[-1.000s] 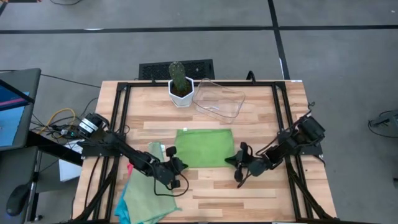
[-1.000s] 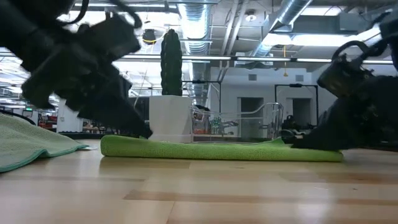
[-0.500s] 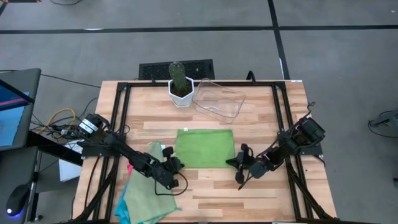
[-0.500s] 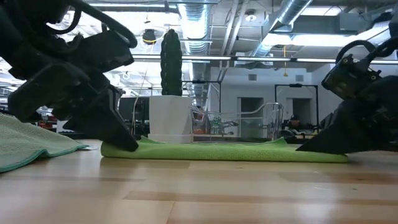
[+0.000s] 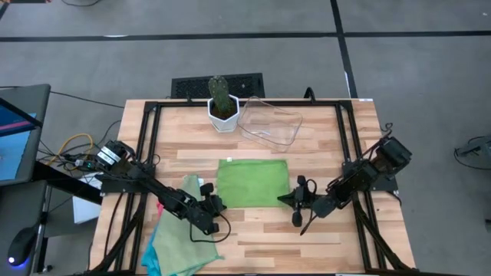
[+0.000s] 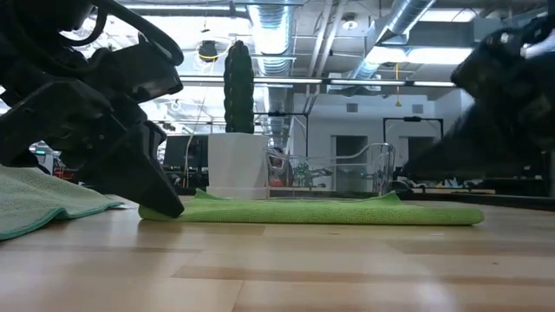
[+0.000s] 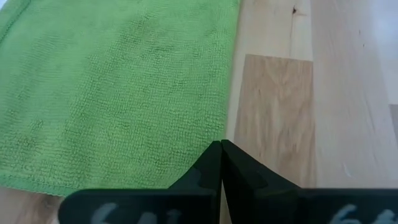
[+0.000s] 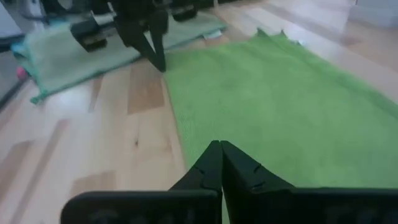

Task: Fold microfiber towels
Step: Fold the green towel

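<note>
We see a bright green towel (image 5: 252,182) lying folded and flat on the wooden table (image 5: 322,149), and we place everything else by it. The left claw (image 5: 218,205) sits at the towel's near left corner, its fingers pressed tightly together, their tips meeting right at the cloth's edge; we cannot tell whether any fabric is pinched. The right claw (image 5: 293,201) sits at the towel's near right corner, its fingers also closed to a narrow point above the cloth, holding nothing that we can see. Left of the green towel lies a loose heap of the other towels (image 5: 178,239), pale green with turquoise beneath. Beyond the towel's far edge stand a potted cactus (image 5: 221,103) and a clear plastic tray (image 5: 271,123).
</note>
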Controlling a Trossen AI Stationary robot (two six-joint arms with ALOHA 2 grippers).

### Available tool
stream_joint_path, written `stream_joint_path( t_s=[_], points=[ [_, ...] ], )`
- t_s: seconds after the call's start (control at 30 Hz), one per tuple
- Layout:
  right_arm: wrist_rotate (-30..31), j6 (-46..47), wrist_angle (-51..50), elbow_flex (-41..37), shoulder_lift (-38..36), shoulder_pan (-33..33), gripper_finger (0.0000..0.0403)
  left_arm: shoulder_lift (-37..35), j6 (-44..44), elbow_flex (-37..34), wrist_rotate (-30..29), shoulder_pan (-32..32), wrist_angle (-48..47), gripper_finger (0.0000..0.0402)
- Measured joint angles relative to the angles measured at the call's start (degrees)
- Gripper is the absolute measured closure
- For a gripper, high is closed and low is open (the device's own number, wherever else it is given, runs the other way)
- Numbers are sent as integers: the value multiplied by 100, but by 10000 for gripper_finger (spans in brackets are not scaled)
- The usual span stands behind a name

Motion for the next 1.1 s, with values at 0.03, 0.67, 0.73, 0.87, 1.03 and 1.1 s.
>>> stream_joint_path(
  t_s=[0.03, 0.67, 0.73, 0.87, 1.03, 1.1],
  points=[
    [-2, 121, -4, 0, 130, 2, 379, 0, -12, 0, 4, -6, 0, 401],
    [444, 286, -100, 208, 674, 299, 385, -323, 390, 256, 202, -24, 21, 401],
    [457, 238, -136, 206, 616, 299, 383, -463, 589, 352, 79, -32, 24, 401],
    [567, -117, 251, 212, 476, 299, 376, -613, 882, 371, -640, -114, 96, 401],
    [516, -651, 509, 443, 483, 96, 384, -179, 850, 78, -869, -134, 782, 401],
    [255, -828, 480, 649, 655, -35, 386, 74, 767, 33, -871, -134, 951, 401]
  ],
)
